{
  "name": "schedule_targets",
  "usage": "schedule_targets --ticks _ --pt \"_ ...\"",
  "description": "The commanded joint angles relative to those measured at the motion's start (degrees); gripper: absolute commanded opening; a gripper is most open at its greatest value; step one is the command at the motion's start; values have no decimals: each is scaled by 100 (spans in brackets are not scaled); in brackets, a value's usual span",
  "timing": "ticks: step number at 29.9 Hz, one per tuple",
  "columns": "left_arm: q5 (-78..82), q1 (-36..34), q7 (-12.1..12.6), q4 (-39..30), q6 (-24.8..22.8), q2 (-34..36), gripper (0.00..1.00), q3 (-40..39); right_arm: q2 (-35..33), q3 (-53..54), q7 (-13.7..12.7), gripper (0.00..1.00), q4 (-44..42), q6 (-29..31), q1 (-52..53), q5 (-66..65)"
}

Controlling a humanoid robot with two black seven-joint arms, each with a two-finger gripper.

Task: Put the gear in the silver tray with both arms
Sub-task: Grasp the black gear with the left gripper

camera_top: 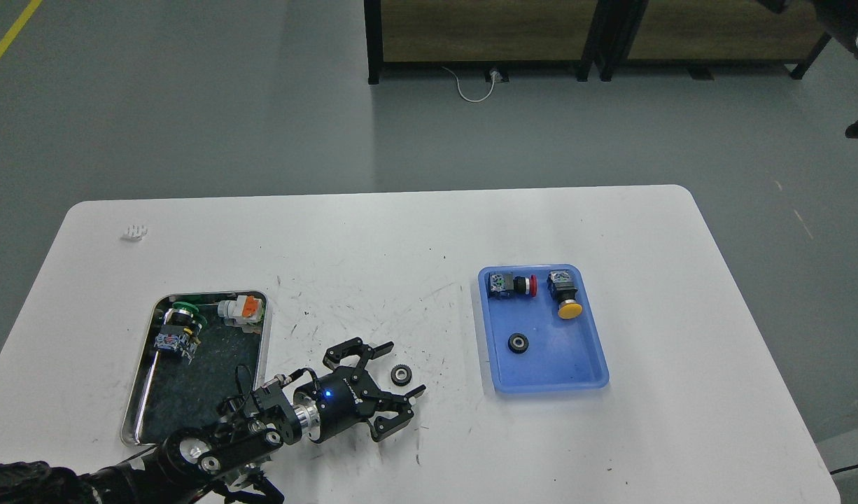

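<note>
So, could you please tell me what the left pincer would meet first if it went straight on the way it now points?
The left pincer, open, points right across the white table. The small black toothed gear lies between its fingers, so it would likely meet that first. Beyond it sits the blue plastic tray, though height above the table is unclear.

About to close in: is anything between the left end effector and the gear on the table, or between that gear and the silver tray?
Nothing visible. The gear lies on bare table between the open fingers of the left end effector. Toward the silver tray there is only the arm itself and the tray's raised rim.
</note>
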Motion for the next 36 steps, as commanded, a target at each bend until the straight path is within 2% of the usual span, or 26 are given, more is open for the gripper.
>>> schedule_targets --ticks 1,7,14,22,31,36 --pt "0 0 3 0 54 -7 70 41 0 -3 0 100 0 0 0 0" --pt "0 -9 65 0 81 -7 58 111 0 6 0 100 0 0 0 0" --pt "0 0 100 0 81 -7 49 164 -9 -3 0 100 0 0 0 0" --pt "0 -44 241 -9 72 -7 29 173 -18 -11 0 100 0 0 0 0" --pt "-8 -246 337 -299 81 89 27 59 -44 -11 0 100 0 -26 -9 0" --pt "-17 -483 469 -694 46 704 27 -82 -53 -11 0 100 -9 -26 -44 0"
